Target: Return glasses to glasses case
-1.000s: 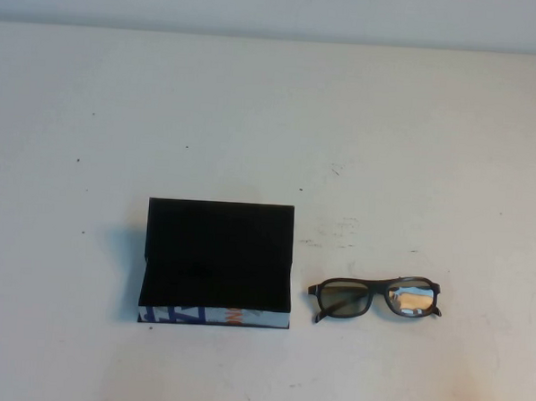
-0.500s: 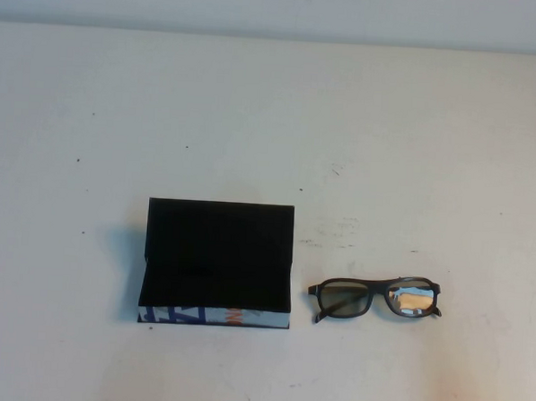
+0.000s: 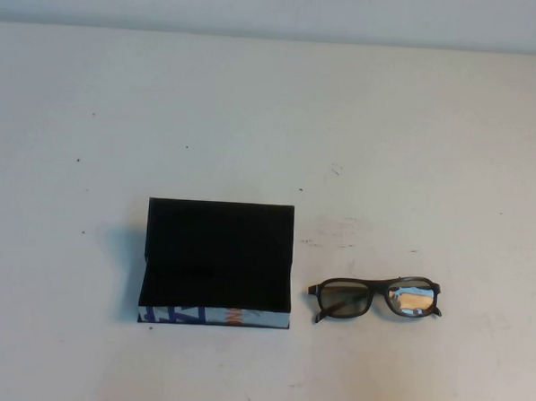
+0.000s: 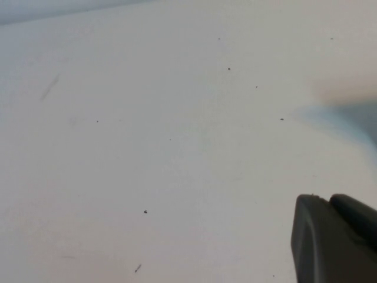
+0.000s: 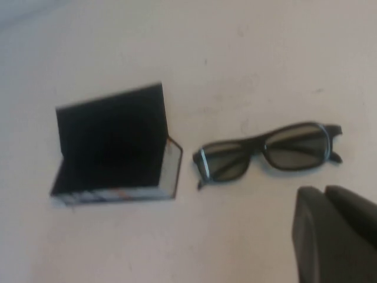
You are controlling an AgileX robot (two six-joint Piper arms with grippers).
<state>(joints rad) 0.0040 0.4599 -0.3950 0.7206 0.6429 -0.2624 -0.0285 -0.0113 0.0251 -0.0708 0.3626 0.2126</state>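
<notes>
The black glasses case point(image 3: 218, 252) stands open on the white table, left of centre, lid raised at the back, its blue, white and orange front edge facing me. The black-framed glasses point(image 3: 344, 301) lie flat on the table just right of the case, apart from it, lenses reflecting light. The right wrist view shows both the case point(image 5: 112, 141) and the glasses point(image 5: 259, 144). My right gripper point(image 5: 323, 190) is shut and empty, above the table on my side of the glasses. My left gripper point(image 4: 327, 199) is shut and empty over bare table. Neither arm shows in the high view.
The white table point(image 3: 272, 120) has small dark specks and faint scuffs point(image 3: 338, 231) behind the glasses. A pale wall runs along the table's far edge point(image 3: 277, 37).
</notes>
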